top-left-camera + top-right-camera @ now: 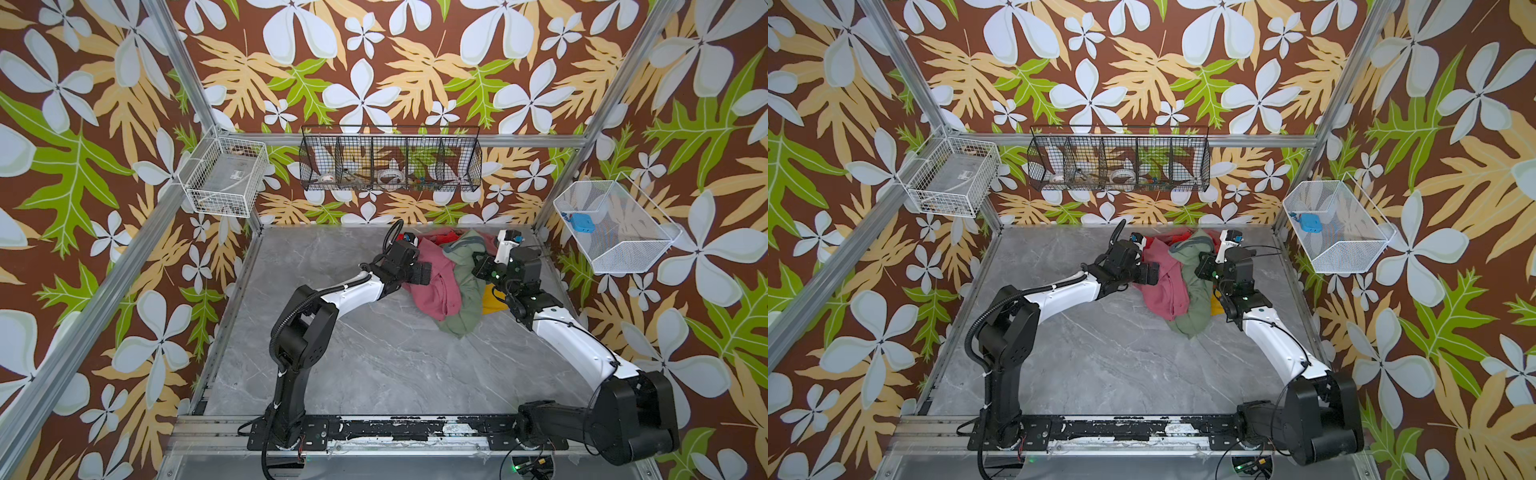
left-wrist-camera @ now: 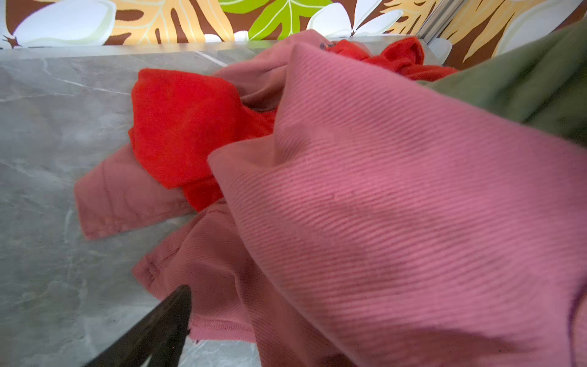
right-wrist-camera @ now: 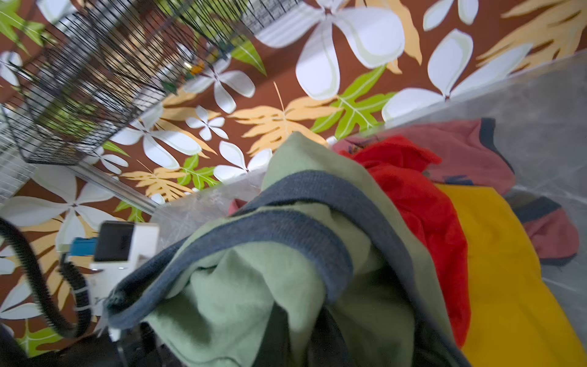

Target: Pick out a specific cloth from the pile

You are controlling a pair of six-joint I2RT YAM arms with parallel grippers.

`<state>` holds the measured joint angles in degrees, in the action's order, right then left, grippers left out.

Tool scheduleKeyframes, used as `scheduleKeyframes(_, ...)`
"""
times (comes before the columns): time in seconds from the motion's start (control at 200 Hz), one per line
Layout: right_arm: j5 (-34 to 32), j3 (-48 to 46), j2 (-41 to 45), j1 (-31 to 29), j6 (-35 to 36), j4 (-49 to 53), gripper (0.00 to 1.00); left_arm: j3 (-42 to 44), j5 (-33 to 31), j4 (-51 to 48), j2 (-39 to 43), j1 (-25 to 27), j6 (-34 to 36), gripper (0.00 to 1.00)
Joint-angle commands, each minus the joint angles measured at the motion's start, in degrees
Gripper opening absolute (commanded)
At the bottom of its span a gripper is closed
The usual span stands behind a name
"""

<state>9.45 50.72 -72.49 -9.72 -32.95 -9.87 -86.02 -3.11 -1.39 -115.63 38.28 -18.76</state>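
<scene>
Green cloth [image 1: 467,286] [image 1: 1196,291]: lies on the right side of the pile [image 1: 446,291], running from the back edge of the heap down to its front tip. The grey neck trim is at the far end; in the right wrist view the trim loops across the raised folds of the green cloth [image 3: 241,286].

Right end effector [image 1: 482,266] [image 1: 1204,266]: pressed into the right flank of the green cloth. Jaws closed. In the right wrist view green fabric is bunched right over them, so it reads as a grip on a fold of that cloth; the fingertips are hidden by fabric.

Pink cloth [image 1: 436,286] [image 2: 381,206]: touches the green one along its left side. Red cloth [image 2: 190,127] [image 3: 413,197]: tucked at the back of the heap, partly under the pink. Yellow cloth [image 1: 492,301] [image 3: 508,270]: at the right, partly under the green.

Left end effector [image 1: 428,274] [image 1: 1152,273]: at the left edge of the pink cloth, jaws wide apart. In the left wrist view only one dark finger [image 2: 152,330] shows; pink fabric covers the other side.

Pile sits slightly right of the middle of the grey marble worktop [image 1: 374,365], near the back wall. A black wire basket [image 1: 390,158] hangs on that wall above it.
</scene>
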Motion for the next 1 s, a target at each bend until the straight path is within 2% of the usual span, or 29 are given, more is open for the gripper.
scheduleKeyframes(0.0,0.4,2.4,1.5,0.0,-2.0,-1.7,0.0,-1.5,-1.4,-2.3,-0.7,-0.1,1.4,1.0)
scheduleKeyframes(0.37,-0.6,11.1,4.5,-2.9,-3.3,-0.7,0.0,-3.9,-1.9,-4.3,-2.4,-0.1,1.3,1.0)
scheduleKeyframes(0.601,-3.4,16.2,4.8,-3.0,-0.5,2.0,0.0,-5.8,-1.8,-5.7,-4.0,-0.1,0.7,1.0)
scheduleKeyframes(0.991,-1.7,24.6,3.0,-3.3,-0.3,2.3,0.0,-10.9,-2.4,-11.2,-6.1,-0.1,1.3,1.0)
